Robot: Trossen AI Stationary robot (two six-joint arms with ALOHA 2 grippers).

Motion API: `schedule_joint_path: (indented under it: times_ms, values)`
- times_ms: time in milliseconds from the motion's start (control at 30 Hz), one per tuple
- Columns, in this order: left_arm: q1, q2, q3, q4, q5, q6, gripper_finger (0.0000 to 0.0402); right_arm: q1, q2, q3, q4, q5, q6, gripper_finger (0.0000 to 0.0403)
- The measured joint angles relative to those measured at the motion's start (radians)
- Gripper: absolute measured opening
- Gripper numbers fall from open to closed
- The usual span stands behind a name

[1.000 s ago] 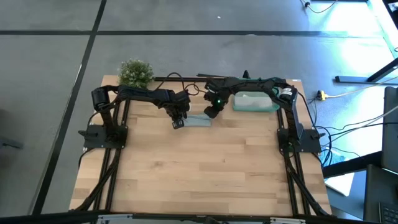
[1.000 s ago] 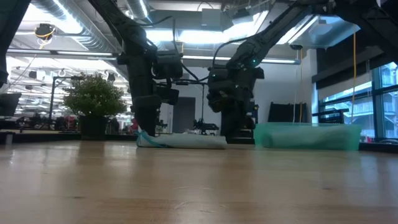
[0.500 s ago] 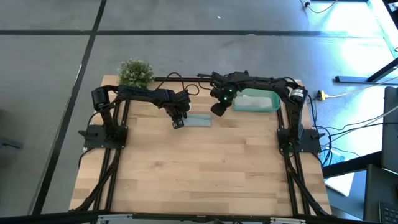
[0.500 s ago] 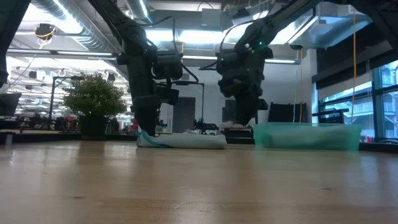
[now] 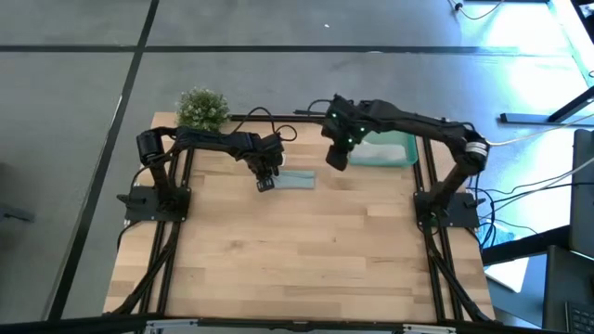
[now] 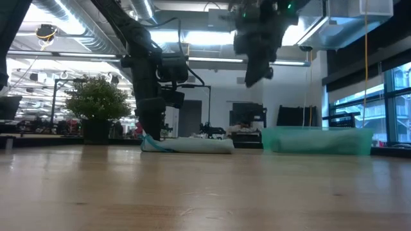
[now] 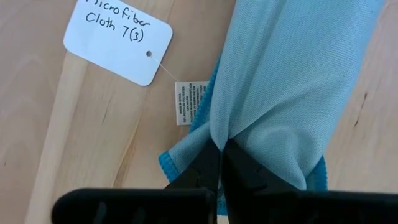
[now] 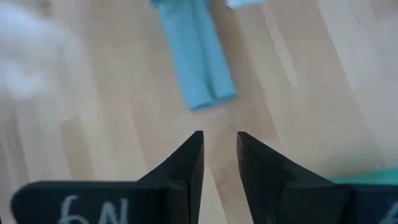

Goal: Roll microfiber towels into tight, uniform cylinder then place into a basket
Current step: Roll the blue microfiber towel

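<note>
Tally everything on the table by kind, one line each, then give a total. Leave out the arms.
Towels: 2, a folded light blue towel with a handwritten paper tag, its end pinched in the left claw, and a whitish one in the basket
Baskets: 1, the teal basket
Potted plants: 1, the green plant
Total: 4

I see a pale blue towel (image 7: 292, 81) with a brighter turquoise edge, its small white label printed in grey, and a white paper tag (image 7: 118, 40) with dark handwriting. The surface (image 5: 297, 250) is light wood in striped planks. The basket (image 5: 388, 153) is translucent teal-green, the plant (image 5: 201, 109) green, both arms black.
</note>
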Motion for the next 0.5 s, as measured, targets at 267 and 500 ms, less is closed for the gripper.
schedule_joint_path:
  times_ms: [267,500]
  values:
    - [0.000,0.000,0.000,-0.002,0.004,0.016,0.0002,0.070,-0.072,0.000,0.066,-0.002,-0.110,0.0097]
    - [0.000,0.000,0.000,-0.003,0.008,0.016,0.0002,0.129,-0.070,0.000,0.102,-0.003,-0.253,0.0097]
